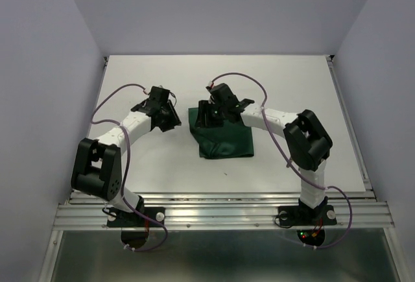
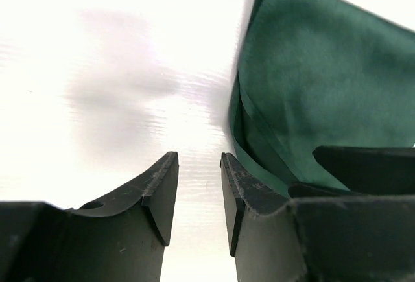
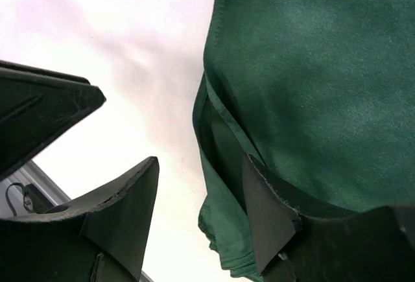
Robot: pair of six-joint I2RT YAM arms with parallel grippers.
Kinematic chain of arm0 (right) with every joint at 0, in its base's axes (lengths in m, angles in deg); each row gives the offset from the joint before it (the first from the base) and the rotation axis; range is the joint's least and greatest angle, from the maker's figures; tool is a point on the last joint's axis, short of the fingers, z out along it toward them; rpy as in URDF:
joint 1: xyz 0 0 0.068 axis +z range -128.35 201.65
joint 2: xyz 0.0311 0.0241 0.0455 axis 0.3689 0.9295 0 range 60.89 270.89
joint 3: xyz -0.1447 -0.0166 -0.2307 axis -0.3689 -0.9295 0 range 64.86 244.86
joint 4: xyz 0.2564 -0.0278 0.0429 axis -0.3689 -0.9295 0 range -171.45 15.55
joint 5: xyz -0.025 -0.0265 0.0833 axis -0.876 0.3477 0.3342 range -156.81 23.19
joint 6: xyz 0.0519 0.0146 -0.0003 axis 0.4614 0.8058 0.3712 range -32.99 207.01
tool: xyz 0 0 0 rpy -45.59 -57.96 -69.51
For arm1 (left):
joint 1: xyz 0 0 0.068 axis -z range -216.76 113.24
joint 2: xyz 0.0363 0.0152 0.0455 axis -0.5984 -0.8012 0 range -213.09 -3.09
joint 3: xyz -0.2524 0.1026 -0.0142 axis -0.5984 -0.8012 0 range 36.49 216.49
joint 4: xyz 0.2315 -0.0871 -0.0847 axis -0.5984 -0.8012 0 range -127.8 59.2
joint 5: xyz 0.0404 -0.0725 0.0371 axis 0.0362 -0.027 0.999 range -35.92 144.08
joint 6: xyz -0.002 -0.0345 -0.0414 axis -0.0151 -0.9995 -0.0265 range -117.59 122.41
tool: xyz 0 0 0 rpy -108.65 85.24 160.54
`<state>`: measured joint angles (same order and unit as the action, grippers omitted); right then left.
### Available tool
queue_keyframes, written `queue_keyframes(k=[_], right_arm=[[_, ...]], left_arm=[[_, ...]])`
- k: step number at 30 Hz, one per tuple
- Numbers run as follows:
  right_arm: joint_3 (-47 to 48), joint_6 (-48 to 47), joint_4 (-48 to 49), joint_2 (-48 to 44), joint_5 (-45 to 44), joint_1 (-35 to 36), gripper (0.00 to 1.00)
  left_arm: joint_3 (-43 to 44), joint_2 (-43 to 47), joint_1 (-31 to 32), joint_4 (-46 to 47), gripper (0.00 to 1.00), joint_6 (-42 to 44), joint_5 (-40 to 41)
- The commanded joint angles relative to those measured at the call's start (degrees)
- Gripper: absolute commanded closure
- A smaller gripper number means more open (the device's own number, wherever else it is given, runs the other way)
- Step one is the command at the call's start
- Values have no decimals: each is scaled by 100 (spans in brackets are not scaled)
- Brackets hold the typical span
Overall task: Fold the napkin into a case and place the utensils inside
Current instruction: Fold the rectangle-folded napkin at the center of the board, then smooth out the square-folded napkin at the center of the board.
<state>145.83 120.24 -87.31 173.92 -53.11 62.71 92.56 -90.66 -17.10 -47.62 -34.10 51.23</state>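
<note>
The dark green napkin (image 1: 224,141) lies folded in layers on the white table, its left edge rumpled. My right gripper (image 1: 209,112) hovers over its left edge, open. In the right wrist view the napkin (image 3: 311,68) has its layered edge below the gap of the right gripper (image 3: 201,172), and nothing is clamped. My left gripper (image 1: 170,117) is just left of the cloth, open over bare table. In the left wrist view the left gripper (image 2: 198,165) holds nothing, and the napkin (image 2: 324,81) lies beside its right finger. The utensils are out of view.
The table (image 1: 149,165) is walled by pale panels at left, right and back. A metal rail (image 1: 220,214) runs along the near edge by the arm bases. The two grippers are close together near the napkin's left side.
</note>
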Motion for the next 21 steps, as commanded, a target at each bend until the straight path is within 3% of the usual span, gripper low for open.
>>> queue_keyframes(k=[1,11,21], right_arm=[[253,-19,363,-36,195,69,41],[-607,-80,319,-984,-885,8,56],[-1654,131,390,-1090,-745,-45,64]], left_arm=[[-70,214,-85,12,57,-119,92],[149,-120,239,302,57,127,-444],[650,-708,618,469,57,241,-585]])
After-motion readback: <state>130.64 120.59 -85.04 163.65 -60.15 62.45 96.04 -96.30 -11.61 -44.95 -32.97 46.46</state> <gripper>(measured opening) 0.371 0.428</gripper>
